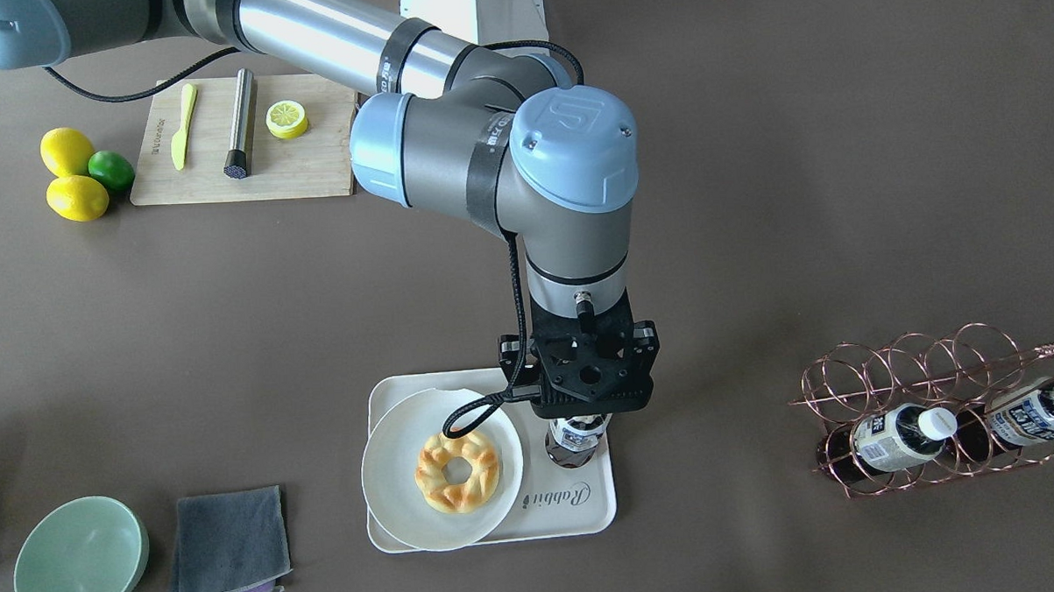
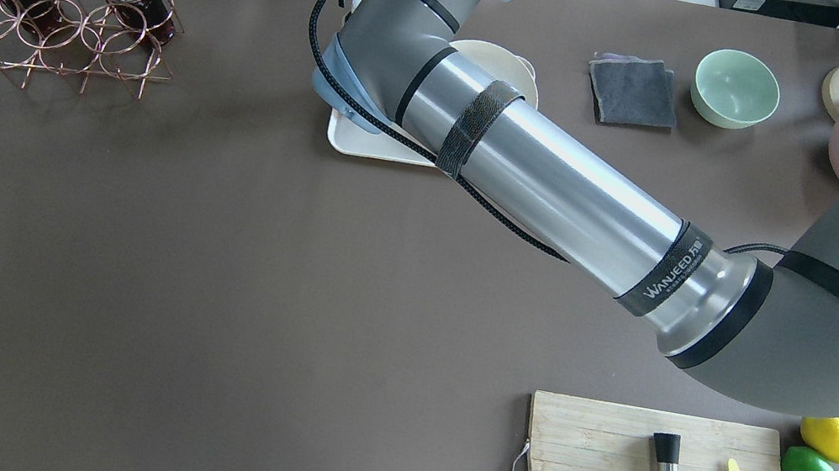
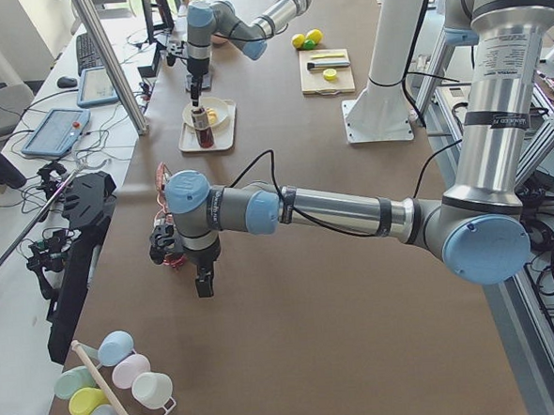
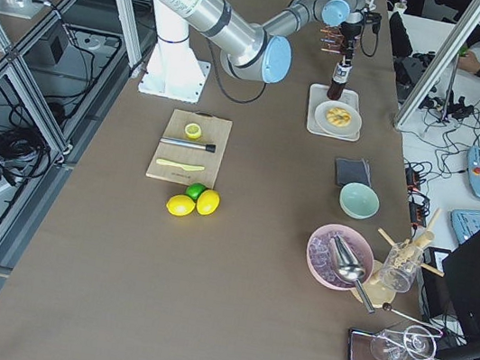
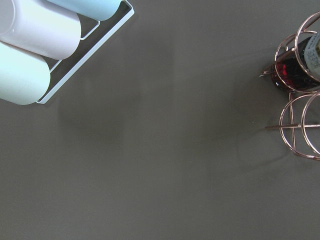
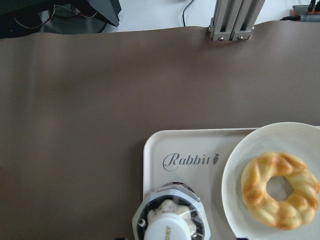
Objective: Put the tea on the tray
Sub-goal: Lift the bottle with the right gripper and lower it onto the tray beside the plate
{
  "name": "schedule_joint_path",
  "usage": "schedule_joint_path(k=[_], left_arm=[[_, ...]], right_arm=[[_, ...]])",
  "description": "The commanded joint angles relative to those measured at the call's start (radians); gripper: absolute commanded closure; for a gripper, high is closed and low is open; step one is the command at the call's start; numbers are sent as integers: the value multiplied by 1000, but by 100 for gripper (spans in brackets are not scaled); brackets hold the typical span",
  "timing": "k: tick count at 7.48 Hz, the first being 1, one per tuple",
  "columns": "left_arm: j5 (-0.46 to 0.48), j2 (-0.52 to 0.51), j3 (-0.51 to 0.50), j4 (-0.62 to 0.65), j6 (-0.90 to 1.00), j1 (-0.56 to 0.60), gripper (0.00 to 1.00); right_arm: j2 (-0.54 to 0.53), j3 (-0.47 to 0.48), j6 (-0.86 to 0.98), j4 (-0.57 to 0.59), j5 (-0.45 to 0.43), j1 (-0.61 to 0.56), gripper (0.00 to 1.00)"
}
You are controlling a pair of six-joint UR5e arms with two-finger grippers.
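A tea bottle (image 1: 576,436) with a white cap stands upright on the cream "Rabbit" tray (image 1: 578,504), beside the round plate (image 1: 392,458) that holds a pastry ring (image 1: 457,472). My right gripper (image 1: 585,411) hangs straight over the bottle, with its jaws spread on either side of the cap. In the right wrist view the bottle's cap (image 6: 170,226) sits just below the camera on the tray (image 6: 155,200). Two alike bottles (image 1: 900,436) (image 1: 1035,410) lie in the copper wire rack (image 1: 924,374). My left gripper (image 3: 204,285) hovers over the table by that rack; I cannot tell whether it is open.
A wooden cutting board (image 1: 303,168) with a knife, a metal rod and a lemon slice lies near the robot, with lemons and a lime (image 1: 76,176) beside it. A green bowl (image 1: 80,561) and a grey cloth (image 1: 229,545) lie beside the tray. A cup rack (image 5: 40,50) shows under the left wrist.
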State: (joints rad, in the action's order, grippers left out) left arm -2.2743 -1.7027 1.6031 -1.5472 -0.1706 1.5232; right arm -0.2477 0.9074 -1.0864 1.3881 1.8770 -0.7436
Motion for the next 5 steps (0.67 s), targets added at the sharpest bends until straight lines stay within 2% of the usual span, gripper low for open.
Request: schedule_joint_path(k=[1,2,3,4,5], left_arm=[[1,0,-2,1,-3,0,2],[-1,-3,-2,1,-1,0,2],[-4,-5,-2,1,0,5,2],[-5,-3,0,1,0,6,2],[-5,-2,1,-1,0,6,2]], right_arm=[[-1,34,14,11,13,-17,0],[-51,124,26,59,66,-43,0],[-147,304,87,194,127,-81,0],[-254,488,193,364,137,-111,0],[-331,615,262,517,139,-140,0]])
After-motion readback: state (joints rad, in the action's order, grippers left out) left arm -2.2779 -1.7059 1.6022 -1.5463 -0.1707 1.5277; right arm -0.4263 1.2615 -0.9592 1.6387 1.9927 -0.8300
